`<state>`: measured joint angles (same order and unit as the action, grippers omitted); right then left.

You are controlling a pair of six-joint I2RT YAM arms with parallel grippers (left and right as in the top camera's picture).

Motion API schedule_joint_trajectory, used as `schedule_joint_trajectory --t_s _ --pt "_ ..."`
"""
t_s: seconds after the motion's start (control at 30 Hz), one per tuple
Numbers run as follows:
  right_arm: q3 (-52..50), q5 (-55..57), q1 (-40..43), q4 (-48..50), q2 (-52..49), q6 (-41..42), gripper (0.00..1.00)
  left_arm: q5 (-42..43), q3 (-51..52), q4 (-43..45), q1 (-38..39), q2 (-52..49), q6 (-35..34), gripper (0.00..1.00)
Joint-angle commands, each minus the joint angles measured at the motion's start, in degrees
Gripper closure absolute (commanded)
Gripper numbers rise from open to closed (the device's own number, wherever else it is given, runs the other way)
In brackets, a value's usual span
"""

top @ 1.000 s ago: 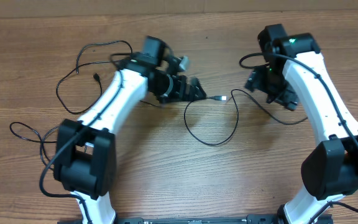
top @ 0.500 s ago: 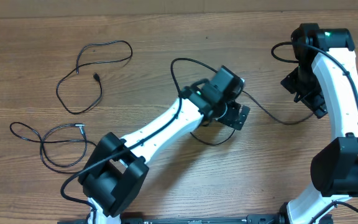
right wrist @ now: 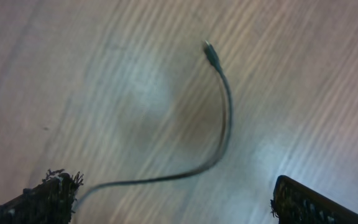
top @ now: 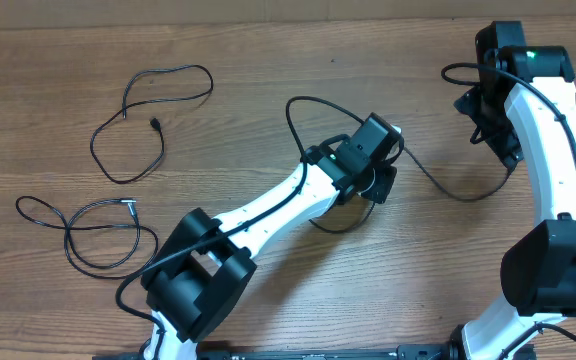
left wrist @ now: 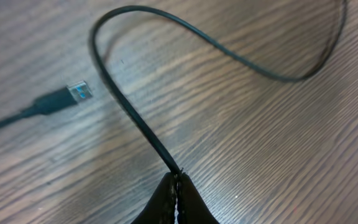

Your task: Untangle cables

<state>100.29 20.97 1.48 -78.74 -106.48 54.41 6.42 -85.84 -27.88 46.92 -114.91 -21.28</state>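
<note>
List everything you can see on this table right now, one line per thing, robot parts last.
thin black cable with a flat silvery plug: one, black, mid-table, trailing right
thin black cable in a loose loop: one, black, upper left in the overhead view
thin black cable with a silvery tip: one, black, lower left, apart from the loop above it
brown wooden table: one, brown, under everything
left arm: one, white and black, reaching to mid-table
right arm: one, white and black, along the right edge
left fingers: black, shut on nothing, above the plug cable
right fingers: black, open, over a cable's small end
</note>
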Motion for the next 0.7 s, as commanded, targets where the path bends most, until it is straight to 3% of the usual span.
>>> schedule_joint_trajectory --t_s 0.0,0.4,0.63,0.67 --pt "1.31 0.83 0.2 2.16 0.37 0.68 0.0 0.17 -0.57 -0.37 0.22 -0.74 -0.61 0.96" --pt "1.31 0.83 0.2 3.96 0.37 0.68 0.0 -1.31 -0.57 -7.1 -13.88 11.26 -3.17 0.96" --pt "1.31 0.83 0.2 3.96 0.37 0.68 0.0 10.03 -0.57 -5.79 -21.7 16.28 -5.07 0.96" --pt "1.31 0.85 0.2 3.96 0.37 0.68 0.0 11.76 -0.57 -5.84 -21.84 16.24 -4.85 0.87"
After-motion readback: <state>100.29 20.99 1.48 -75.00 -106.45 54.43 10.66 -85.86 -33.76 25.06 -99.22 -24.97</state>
